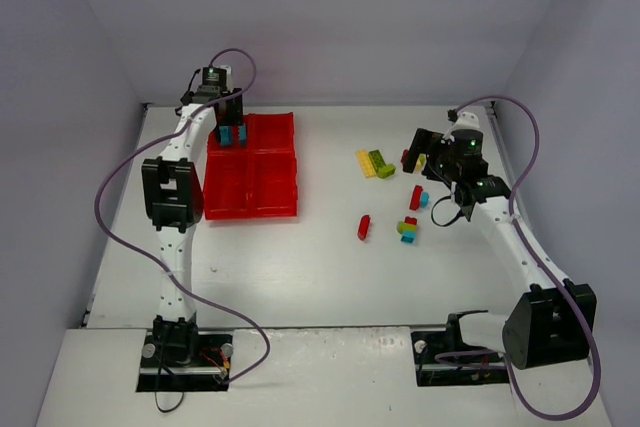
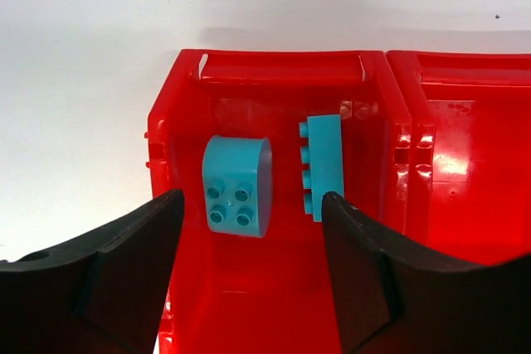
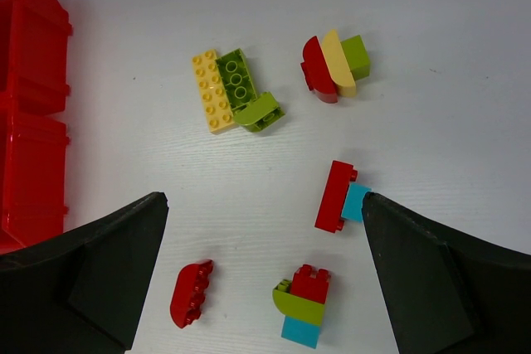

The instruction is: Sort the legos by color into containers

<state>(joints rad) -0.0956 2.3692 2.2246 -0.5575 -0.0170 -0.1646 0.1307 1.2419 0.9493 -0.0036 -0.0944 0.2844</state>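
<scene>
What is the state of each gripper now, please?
Left gripper: open, holding nothing, over the red tray.
Right gripper: open, holding nothing, above the table.

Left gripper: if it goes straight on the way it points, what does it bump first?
Probably the rounded cyan brick, lying in the red tray compartment right between the fingers of the open left gripper. Depth is unclear, though.

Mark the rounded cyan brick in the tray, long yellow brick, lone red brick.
rounded cyan brick (image 2: 236,186): left wrist view, centre of top face.
long yellow brick (image 3: 212,93): right wrist view, mid studded top.
lone red brick (image 3: 192,292): right wrist view, mid body.
</scene>
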